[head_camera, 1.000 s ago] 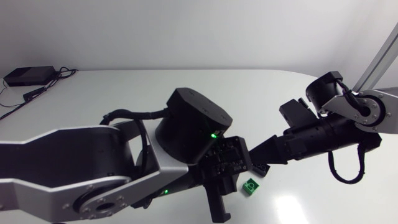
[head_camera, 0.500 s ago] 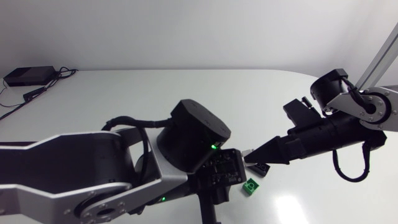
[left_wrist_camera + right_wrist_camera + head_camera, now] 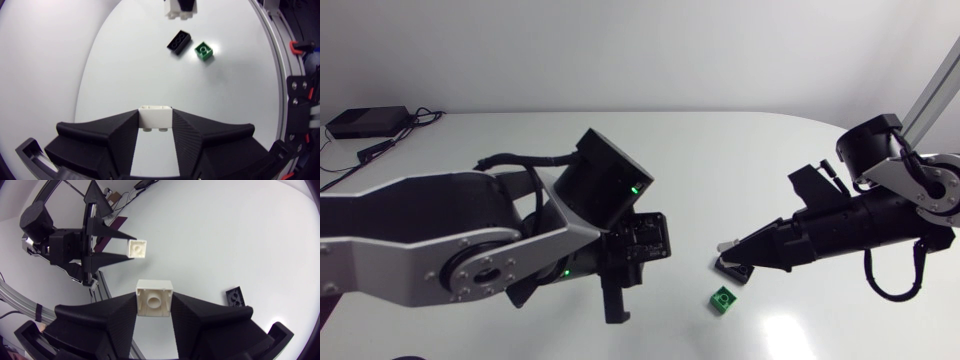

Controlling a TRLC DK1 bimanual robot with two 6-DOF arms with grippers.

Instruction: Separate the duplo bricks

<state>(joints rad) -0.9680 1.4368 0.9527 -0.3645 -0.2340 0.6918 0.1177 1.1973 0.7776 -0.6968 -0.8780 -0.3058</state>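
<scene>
Left gripper [image 3: 155, 114] is clamped on a white duplo brick [image 3: 155, 121]. Black brick [image 3: 732, 268] and green brick [image 3: 722, 300] are laid on the table [image 3: 520, 140], near but apart. Right gripper [image 3: 154, 296] is clamped on a second white brick [image 3: 154, 302]. Both grips are shown clearly by wrist views only.

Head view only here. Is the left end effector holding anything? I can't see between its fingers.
Observer: Yes. The left wrist view shows the left end effector shut on a white brick.
Operator: And the right one?
Observer: The right end effector is shut on a second white brick, hollow underside facing its camera.
Operator: The black brick is half hidden for me.
Observer: The black brick lies loose, studs down, nothing on it, beside the green brick without touching it.
</scene>
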